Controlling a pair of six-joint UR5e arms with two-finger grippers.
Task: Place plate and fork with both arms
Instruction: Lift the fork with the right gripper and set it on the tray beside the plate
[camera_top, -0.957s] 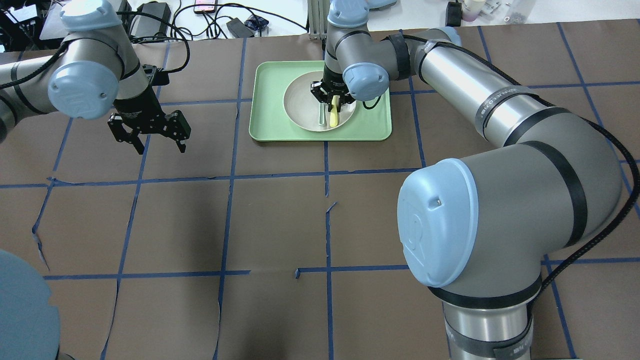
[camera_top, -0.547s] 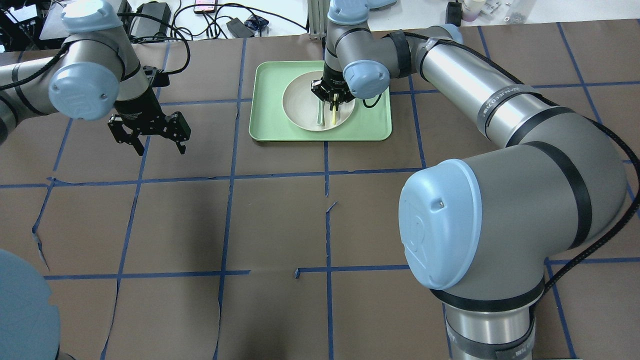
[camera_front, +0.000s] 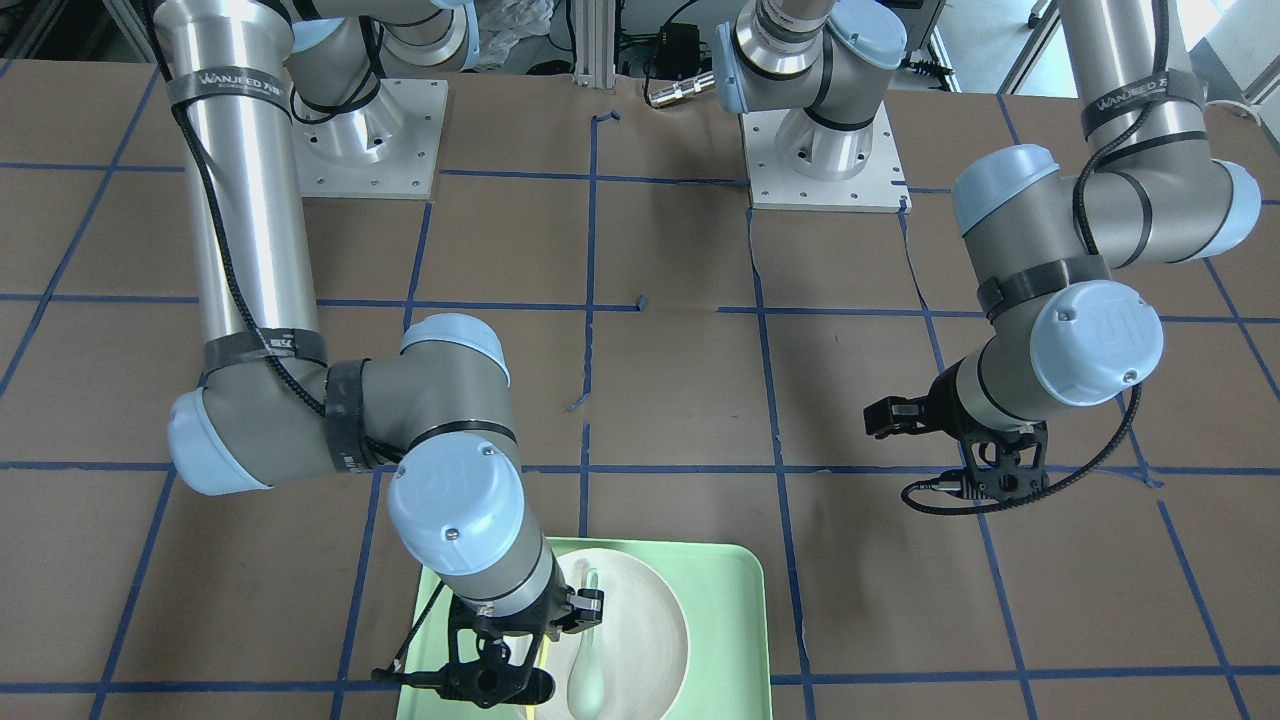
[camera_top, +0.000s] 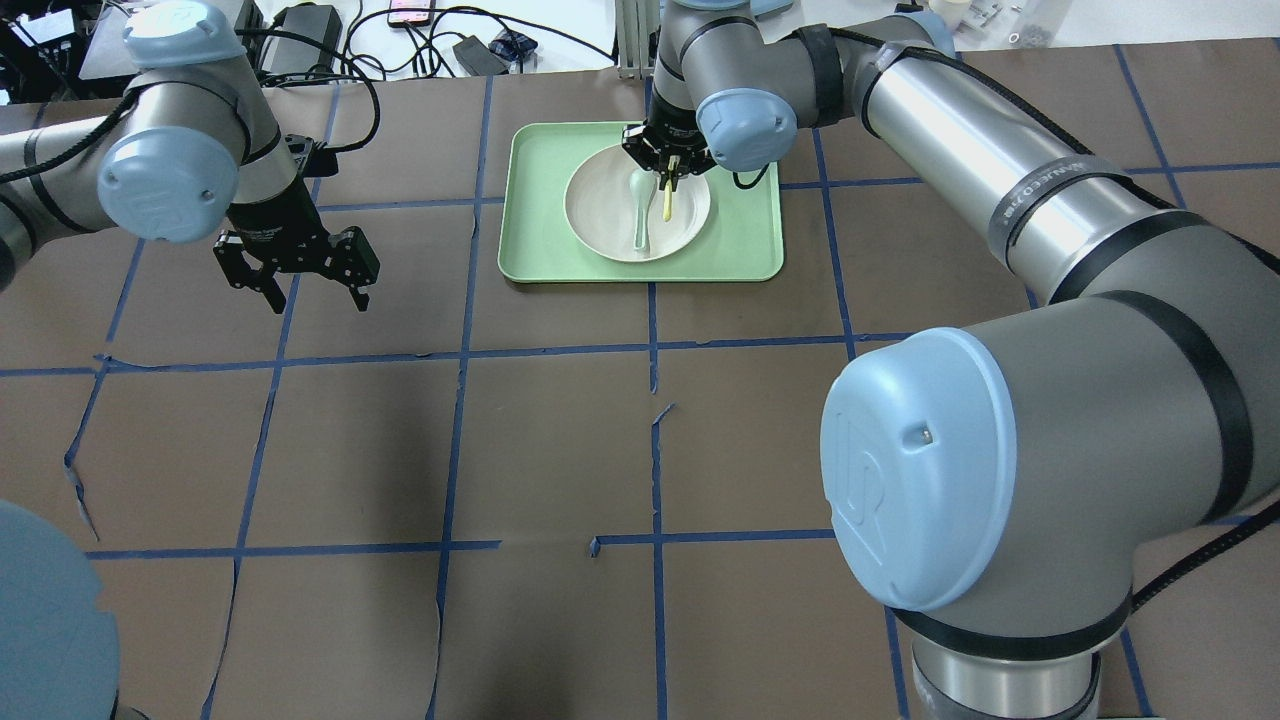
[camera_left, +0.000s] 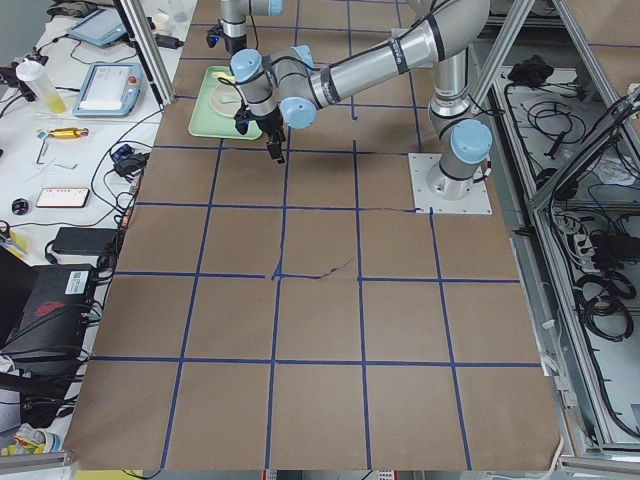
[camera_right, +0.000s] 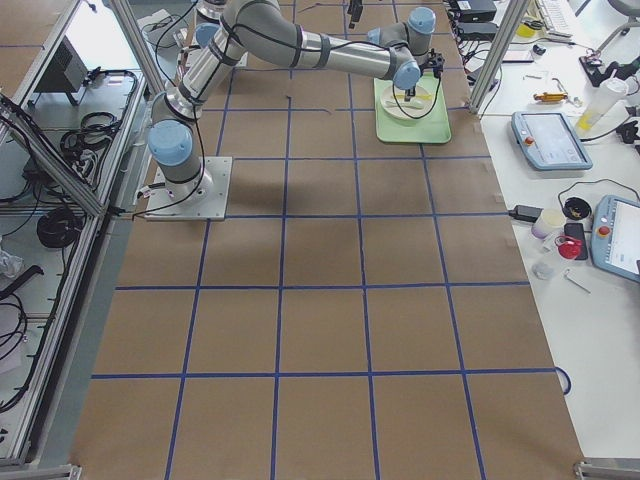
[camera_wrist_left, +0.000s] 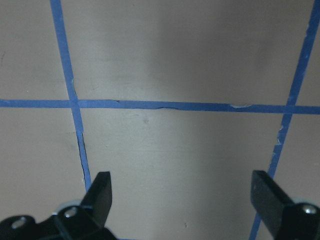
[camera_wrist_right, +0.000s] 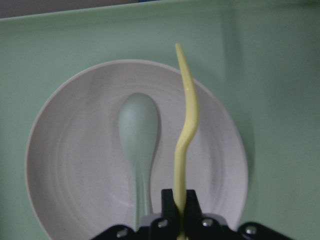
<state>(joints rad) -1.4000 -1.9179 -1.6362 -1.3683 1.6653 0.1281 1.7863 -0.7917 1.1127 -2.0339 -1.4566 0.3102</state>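
Observation:
The off-white plate (camera_top: 605, 220) sits in the pale green tray (camera_top: 530, 240) at the table's far side. My right gripper (camera_top: 668, 168) is over the plate's far edge and is shut on the yellow fork (camera_top: 666, 200). In the right wrist view the fork (camera_wrist_right: 186, 125) sticks out from the jaws over the plate (camera_wrist_right: 75, 165), with its far end past the rim. My left gripper (camera_top: 312, 288) is open and empty above the bare table, well left of the tray. Its fingers (camera_wrist_left: 100, 192) stand wide apart in the left wrist view.
A pale mint-green spoon (camera_top: 640, 205) lies in the plate beside the fork, and it also shows in the right wrist view (camera_wrist_right: 139, 135). Brown paper with blue tape lines covers the table. Cables and devices lie beyond the far edge (camera_top: 420, 40).
My right gripper has risen and moved toward the plate's far edge, taking the fork up off the plate. The left arm has barely moved.

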